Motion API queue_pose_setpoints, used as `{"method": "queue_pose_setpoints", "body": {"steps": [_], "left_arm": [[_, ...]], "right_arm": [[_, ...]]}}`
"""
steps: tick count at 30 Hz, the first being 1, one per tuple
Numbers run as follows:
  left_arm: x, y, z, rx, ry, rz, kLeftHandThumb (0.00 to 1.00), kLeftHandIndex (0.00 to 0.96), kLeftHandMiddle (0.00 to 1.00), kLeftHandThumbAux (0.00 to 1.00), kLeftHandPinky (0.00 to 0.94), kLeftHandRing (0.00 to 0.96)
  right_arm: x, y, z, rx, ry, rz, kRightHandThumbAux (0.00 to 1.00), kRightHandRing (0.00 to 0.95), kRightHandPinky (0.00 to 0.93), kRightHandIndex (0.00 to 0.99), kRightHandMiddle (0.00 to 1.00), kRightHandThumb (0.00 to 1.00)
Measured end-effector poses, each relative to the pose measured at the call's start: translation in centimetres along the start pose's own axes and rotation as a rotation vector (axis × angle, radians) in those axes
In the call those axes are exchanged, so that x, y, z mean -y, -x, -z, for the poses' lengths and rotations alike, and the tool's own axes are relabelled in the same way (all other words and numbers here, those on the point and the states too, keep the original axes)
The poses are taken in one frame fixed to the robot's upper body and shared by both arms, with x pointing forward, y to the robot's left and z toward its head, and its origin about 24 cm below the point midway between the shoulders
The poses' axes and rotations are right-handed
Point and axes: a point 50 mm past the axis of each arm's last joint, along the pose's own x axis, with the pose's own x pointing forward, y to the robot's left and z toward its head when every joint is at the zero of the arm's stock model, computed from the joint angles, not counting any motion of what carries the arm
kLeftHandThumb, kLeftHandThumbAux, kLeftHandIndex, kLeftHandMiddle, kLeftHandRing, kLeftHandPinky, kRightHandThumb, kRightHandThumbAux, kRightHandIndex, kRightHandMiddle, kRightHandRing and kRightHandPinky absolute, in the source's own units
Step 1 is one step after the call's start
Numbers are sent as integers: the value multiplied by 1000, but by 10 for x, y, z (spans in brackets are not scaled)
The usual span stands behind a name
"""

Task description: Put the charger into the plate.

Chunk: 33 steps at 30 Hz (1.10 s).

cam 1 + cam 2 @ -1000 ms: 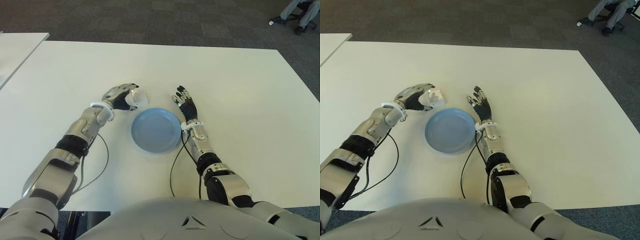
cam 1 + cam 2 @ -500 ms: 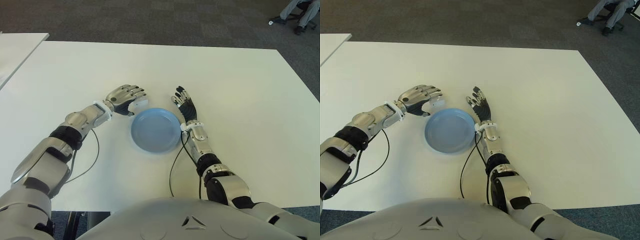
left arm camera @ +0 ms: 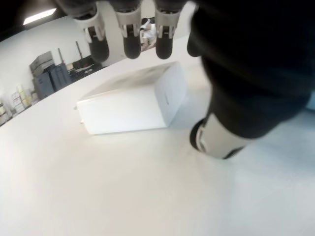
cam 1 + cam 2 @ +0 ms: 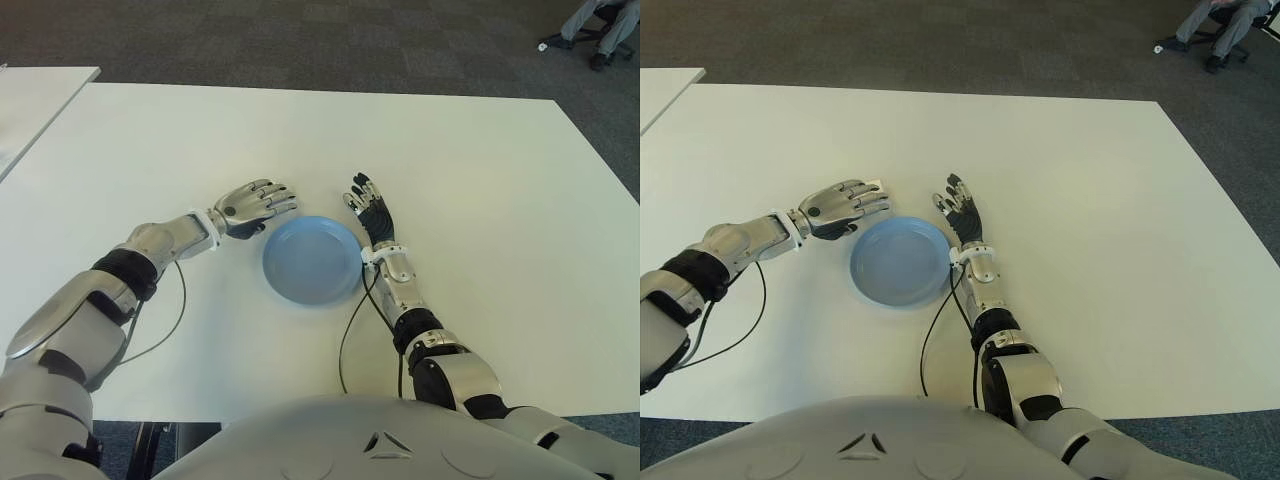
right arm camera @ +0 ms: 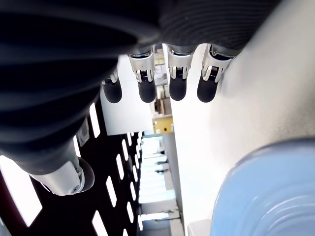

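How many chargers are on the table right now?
1. The white charger lies on the white table under the open left hand, just left of the blue plate. The left hand covers it in the eye views; nothing else looks hidden.

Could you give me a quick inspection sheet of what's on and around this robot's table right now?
Surface: large white table, mostly bare.
Job's things: small white box-shaped charger lies on the table under the left hand's fingers, ungrasped, beside the round light-blue plate on its left; nothing lies in the plate.
Clutter: nothing seen.
Hands: left hand spread open over the charger; right hand open, idle, beside the plate on its right.
Cables: thin black cable loops along the right forearm; another along the left forearm.
Surroundings: dark carpet; second white table's corner far left; a seated person's legs far right.
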Motion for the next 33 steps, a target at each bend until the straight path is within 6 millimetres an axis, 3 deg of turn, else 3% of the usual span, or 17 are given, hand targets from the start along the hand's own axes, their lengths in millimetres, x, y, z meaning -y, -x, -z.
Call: {"method": "queue_pose_setpoints", "body": {"steps": [17,33], "left_arm": [[4,12,8,9,-101,59,0,0,0,751,0,0],[11,30,10,-40,115,70,0,0,0,722,15,0]], "right_arm": [[1,0,-1,-1,-4,6,633,55,61,43,78,0],[3,0,-1,-3,-6,10,639,68,71,56,94,0]]}}
